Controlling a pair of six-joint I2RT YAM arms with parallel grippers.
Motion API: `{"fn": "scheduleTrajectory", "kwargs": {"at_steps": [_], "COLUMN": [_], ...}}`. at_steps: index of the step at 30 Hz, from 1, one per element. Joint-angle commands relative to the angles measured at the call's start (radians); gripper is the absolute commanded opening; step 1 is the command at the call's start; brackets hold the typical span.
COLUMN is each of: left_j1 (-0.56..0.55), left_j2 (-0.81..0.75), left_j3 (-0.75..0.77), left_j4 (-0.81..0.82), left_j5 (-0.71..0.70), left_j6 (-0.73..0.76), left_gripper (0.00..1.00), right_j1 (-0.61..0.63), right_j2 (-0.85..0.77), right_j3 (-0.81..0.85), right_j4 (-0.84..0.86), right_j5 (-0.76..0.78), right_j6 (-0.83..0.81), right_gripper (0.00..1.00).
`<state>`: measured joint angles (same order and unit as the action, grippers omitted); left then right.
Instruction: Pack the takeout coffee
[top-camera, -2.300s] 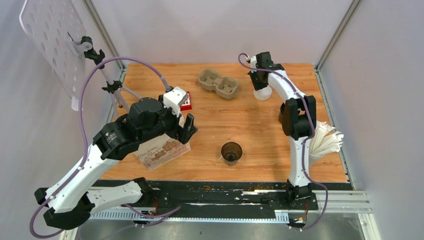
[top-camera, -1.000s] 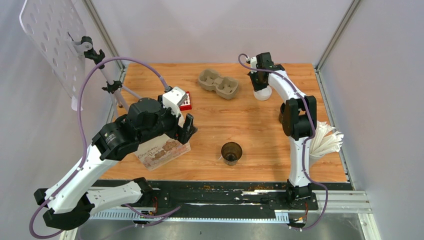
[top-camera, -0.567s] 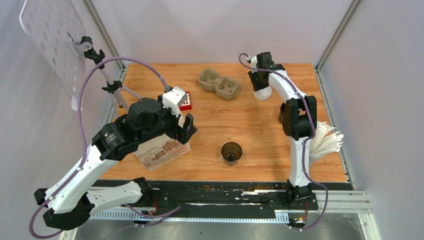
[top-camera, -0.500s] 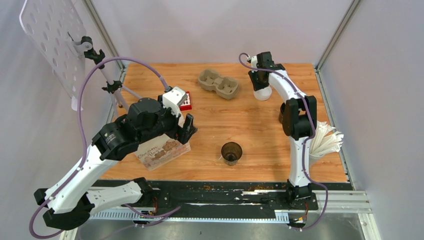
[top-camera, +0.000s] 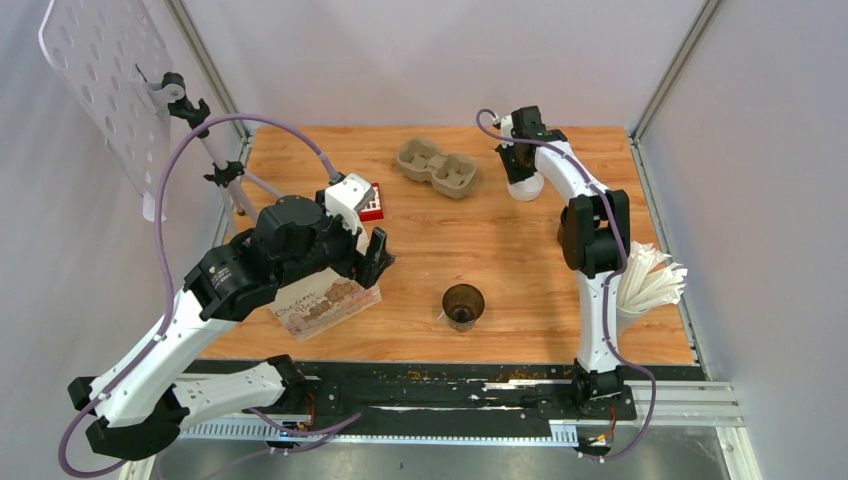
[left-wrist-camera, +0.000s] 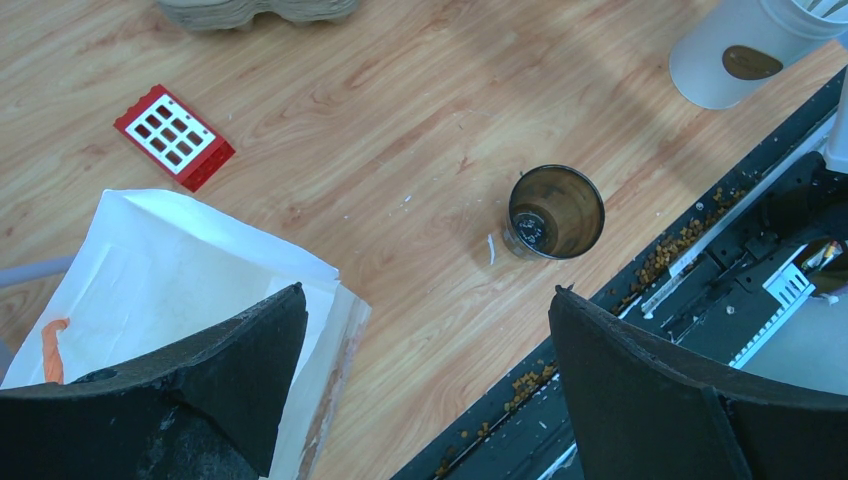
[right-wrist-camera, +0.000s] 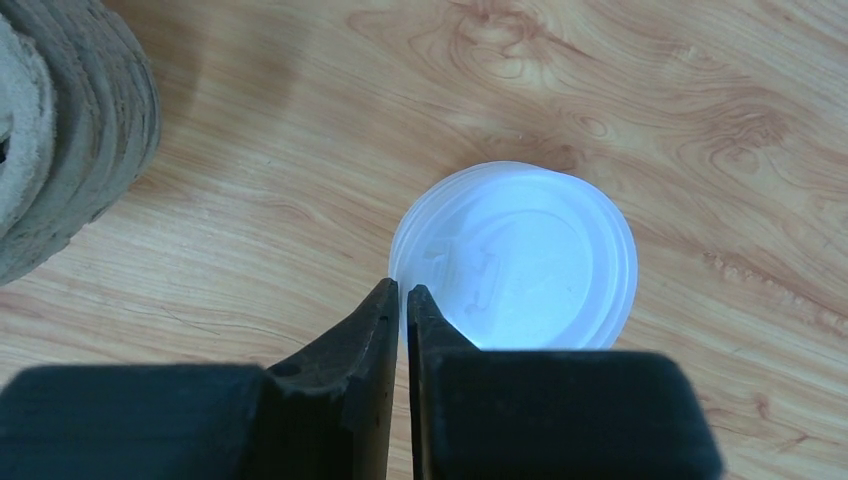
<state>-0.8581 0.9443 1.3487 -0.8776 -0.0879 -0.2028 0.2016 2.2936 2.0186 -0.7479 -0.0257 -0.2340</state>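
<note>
A dark brownish cup of takeout coffee (top-camera: 463, 305) stands without a lid near the table's front middle; it also shows in the left wrist view (left-wrist-camera: 556, 212). A white round lid (right-wrist-camera: 515, 255) lies on the wood at the far right (top-camera: 527, 186). My right gripper (right-wrist-camera: 402, 290) points down at the lid's left rim, its jaws pinched together on the rim with only a thin slit between them (top-camera: 517, 165). My left gripper (left-wrist-camera: 428, 292) hangs open over the edge of the white paper bag (left-wrist-camera: 170, 270), holding nothing (top-camera: 378, 255).
A grey-brown pulp cup tray (top-camera: 436, 167) sits at the back middle, just left of the lid (right-wrist-camera: 60, 130). A red grid block (top-camera: 372, 203) lies behind the bag (top-camera: 325, 300). A white holder of sticks (top-camera: 650, 285) stands at the right edge.
The right arm has shifted very slightly at the lid. The left arm, the cup and the bag have not moved.
</note>
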Motion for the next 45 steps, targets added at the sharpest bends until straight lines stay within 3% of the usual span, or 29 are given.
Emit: {"fn": "scheduleTrajectory", "kwargs": {"at_steps": [1, 3, 28, 33, 45], "left_j1": [-0.005, -0.005, -0.005, -0.006, -0.005], "left_j2": [-0.001, -0.002, -0.019, -0.010, 0.005], "left_j3": [0.003, 0.004, 0.004, 0.008, 0.009], "left_j4": [0.029, 0.029, 0.021, 0.022, 0.024], "left_j5": [-0.012, -0.012, -0.010, -0.006, -0.007], "left_j6": [0.002, 0.002, -0.013, -0.012, -0.002], "left_gripper": [0.98, 0.98, 0.97, 0.98, 0.97], "right_j1": [-0.004, -0.004, -0.004, -0.004, -0.004], "right_j2": [0.008, 0.005, -0.082, -0.034, 0.012], "right_j3": [0.048, 0.046, 0.021, 0.048, 0.064], "right_j4": [0.012, 0.012, 0.026, 0.012, 0.009], "right_j5": [-0.002, -0.008, -0.027, 0.014, -0.002], "right_j6": [0.003, 0.000, 0.002, 0.012, 0.011], "right_gripper": [0.06, 0.00, 0.00, 0.26, 0.21]}}
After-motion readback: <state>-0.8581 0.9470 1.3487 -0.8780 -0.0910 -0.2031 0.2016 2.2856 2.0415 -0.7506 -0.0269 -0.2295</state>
